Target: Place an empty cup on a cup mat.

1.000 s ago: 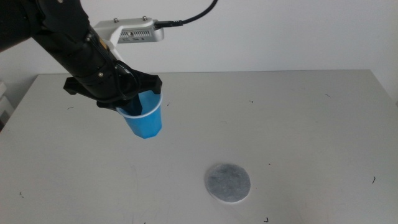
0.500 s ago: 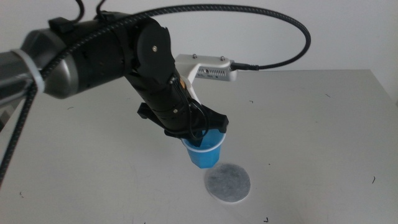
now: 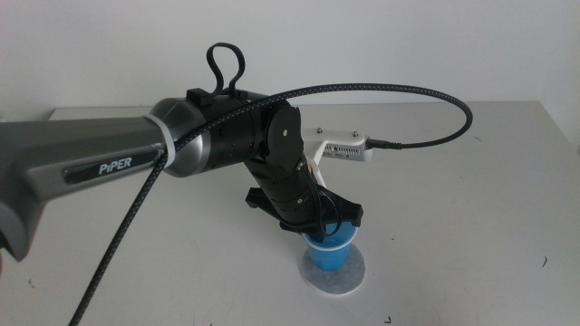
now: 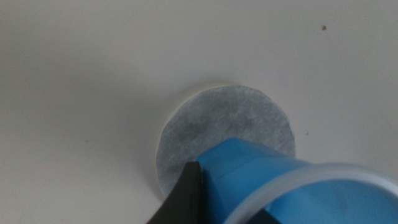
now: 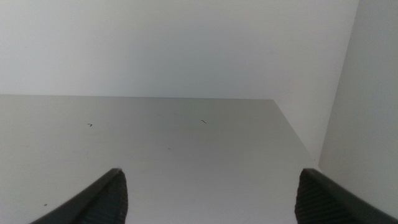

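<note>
The left gripper (image 3: 328,226) is clamped on the rim of the cup (image 3: 328,256), directly over the cup mat (image 3: 355,271). Light, thin plastic crushes easily; grip gently. The right gripper (image 5: 208,202) waits, jaws apart.

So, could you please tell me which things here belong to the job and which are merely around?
Job:
- cup, gripped by the left tool above the mat
- cup mat

Merely around:
- table
- right tool, open, waiting over bare table
</note>
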Controlling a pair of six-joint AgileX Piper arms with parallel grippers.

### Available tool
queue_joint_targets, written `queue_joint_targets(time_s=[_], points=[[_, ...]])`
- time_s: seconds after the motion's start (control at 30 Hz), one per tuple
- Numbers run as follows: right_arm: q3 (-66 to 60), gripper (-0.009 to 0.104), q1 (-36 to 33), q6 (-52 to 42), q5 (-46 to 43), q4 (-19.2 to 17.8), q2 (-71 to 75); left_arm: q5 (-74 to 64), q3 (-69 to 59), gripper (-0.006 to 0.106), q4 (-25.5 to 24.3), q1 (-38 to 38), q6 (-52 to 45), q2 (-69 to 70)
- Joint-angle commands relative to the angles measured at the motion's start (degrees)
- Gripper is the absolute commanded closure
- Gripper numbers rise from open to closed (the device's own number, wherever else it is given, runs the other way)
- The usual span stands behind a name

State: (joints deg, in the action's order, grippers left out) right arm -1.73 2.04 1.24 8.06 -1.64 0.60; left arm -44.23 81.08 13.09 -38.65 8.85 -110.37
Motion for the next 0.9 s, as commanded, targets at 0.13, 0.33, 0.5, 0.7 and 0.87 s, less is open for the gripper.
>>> queue_joint_targets(time_s=[0.13, 0.33, 0.5, 0.7, 0.87], points=[[0.5, 0.001, 0.0, -0.3, -4.3, -0.8, 1.5, 4.2, 1.7, 0.100, 2.0, -0.8, 0.0, 0.4], [0.5, 0.001, 0.0, -0.3, -4.3, -0.8, 1.5, 4.6, 1.7, 0.100, 1.5, -1.1, -0.5, -0.8], [0.5, 0.001, 0.0, -0.3, -4.3, -0.8, 1.5, 3.3, 1.7, 0.097, 1.1, -1.4, -1.4, -0.9], [0.5, 0.001, 0.0, -0.3, -4.3, -0.8, 1.5, 3.2, 1.7, 0.081, 1.1, -1.4, -1.4, -0.9], [0.5, 0.001, 0.0, -0.3, -4.3, -0.8, 1.5, 3.5, 1.7, 0.051, 1.1, -1.4, -1.4, -0.9]])
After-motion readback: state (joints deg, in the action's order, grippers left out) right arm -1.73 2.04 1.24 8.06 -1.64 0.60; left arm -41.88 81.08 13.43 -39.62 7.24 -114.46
